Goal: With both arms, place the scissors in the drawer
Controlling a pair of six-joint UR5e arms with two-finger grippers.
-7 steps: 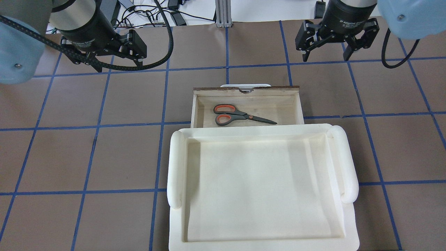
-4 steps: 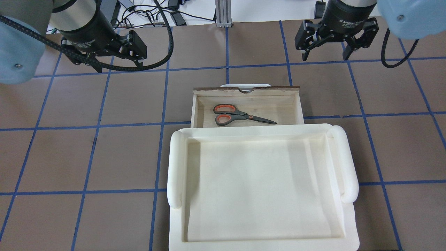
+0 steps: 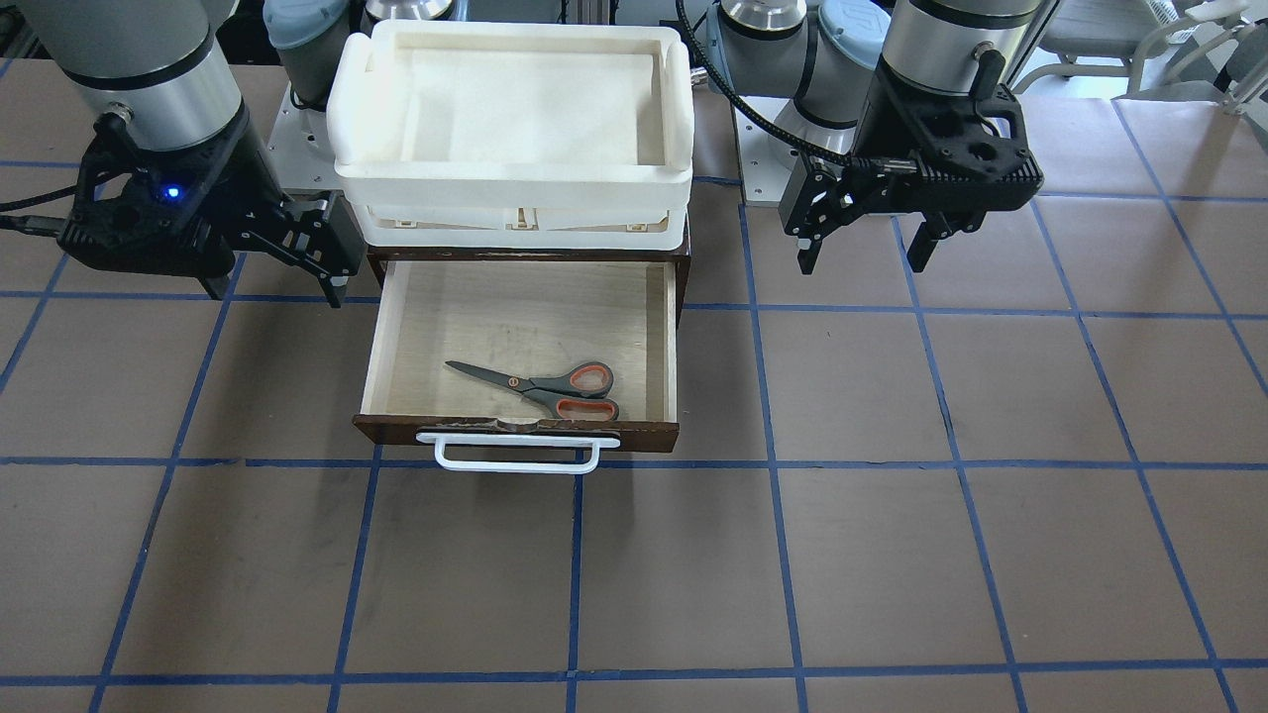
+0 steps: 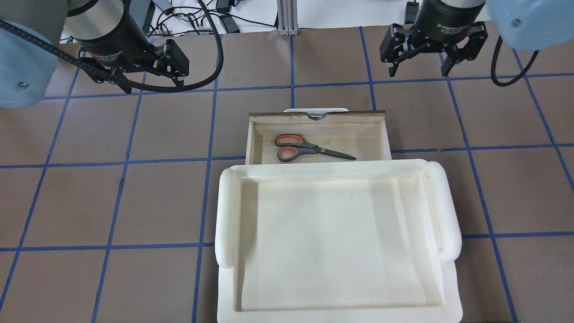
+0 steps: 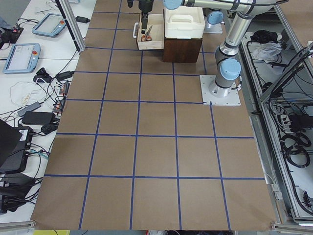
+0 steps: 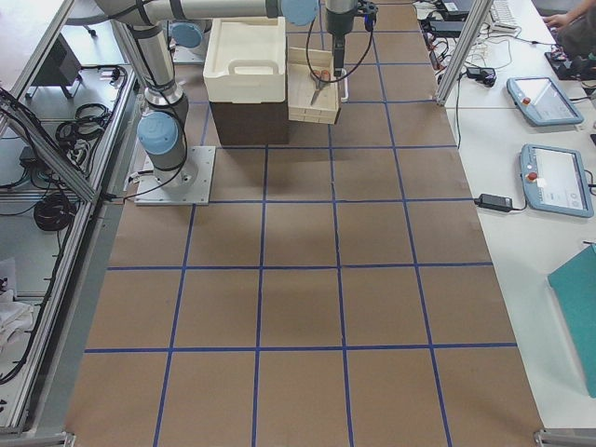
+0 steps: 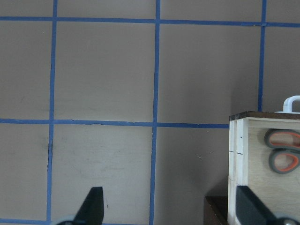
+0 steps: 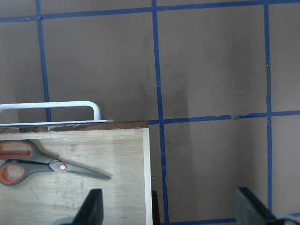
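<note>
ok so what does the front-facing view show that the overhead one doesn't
Front-facing only: the drawer seen on its dark front, its whole white handle, and the arms' base plates behind the foam tray. Overhead only: loose cables beyond the table; there the handle is mostly hidden. Both: the scissors lying flat in the open drawer, with the left claw and right claw open, empty and off to either side.

Robotics laboratory. The table (image 5: 156,156) carries a brown sheet marked with a blue tape grid (image 5: 156,135). Two arms (image 5: 228,73) are bolted to steel base plates (image 5: 205,95). Teach pendants (image 6: 556,179) lie on white side benches, with cables (image 6: 56,209) and an aluminium frame post (image 4: 287,18) nearby.
</note>
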